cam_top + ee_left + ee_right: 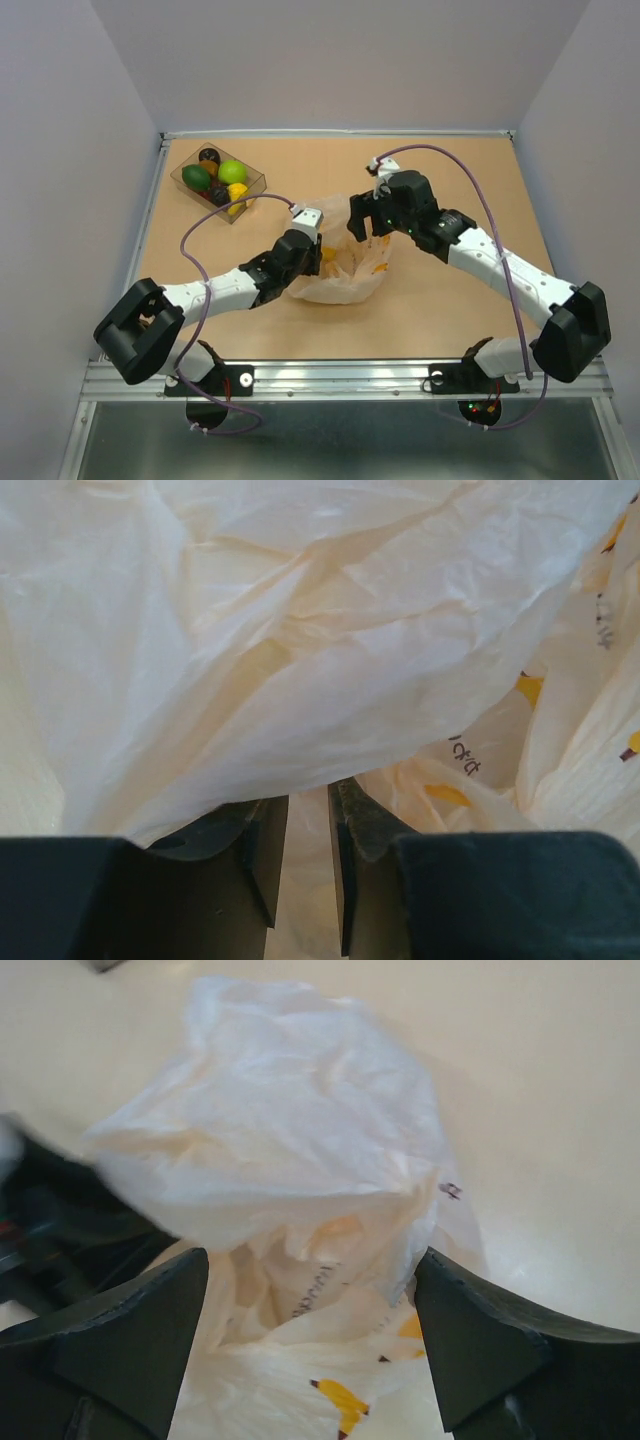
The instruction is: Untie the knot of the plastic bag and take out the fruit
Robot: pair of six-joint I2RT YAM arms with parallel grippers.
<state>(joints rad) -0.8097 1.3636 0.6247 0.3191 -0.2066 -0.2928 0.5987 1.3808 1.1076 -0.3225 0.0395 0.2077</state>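
The crumpled cream-white plastic bag with orange-yellow print lies mid-table. No knot shows, and its mouth gapes in the right wrist view. My left gripper is pushed into the bag's left side. In the left wrist view its fingers stand close together with plastic draped over and between them. My right gripper hovers at the bag's upper right, wide open and empty, straddling the mouth. The fruit lies in the tray: bright green, dark green, yellow, orange. No fruit shows in the bag.
The clear rigid tray stands at the back left and also holds a black round piece and red berry-like pieces. Purple cables arc over both arms. Grey walls enclose the table on three sides.
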